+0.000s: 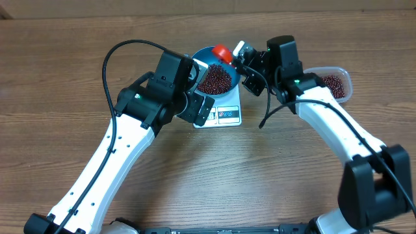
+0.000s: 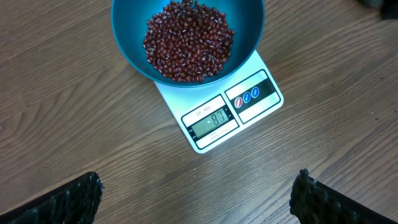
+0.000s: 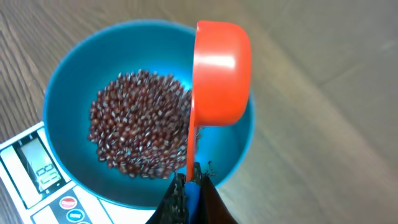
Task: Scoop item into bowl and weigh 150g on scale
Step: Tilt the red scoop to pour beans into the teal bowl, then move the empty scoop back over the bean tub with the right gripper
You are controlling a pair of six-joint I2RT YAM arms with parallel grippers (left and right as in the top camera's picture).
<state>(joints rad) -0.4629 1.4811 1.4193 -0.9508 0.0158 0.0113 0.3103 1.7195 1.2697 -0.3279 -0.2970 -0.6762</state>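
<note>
R claw pinching scoop handle, cup end outward over bowl rim

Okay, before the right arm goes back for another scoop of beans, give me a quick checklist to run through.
1. Bowl seated on scale: ok.
2. Scoop handle clamped in right gripper: ok.
3. Scoop fully emptied over the beans: cannot tell, only its tipped back shows.
4. Display reading against target: cannot tell, digits blurred.
5. Left gripper open, clear of bowl and scale: ok.
6. Tub has beans to scoop: ok.
</note>
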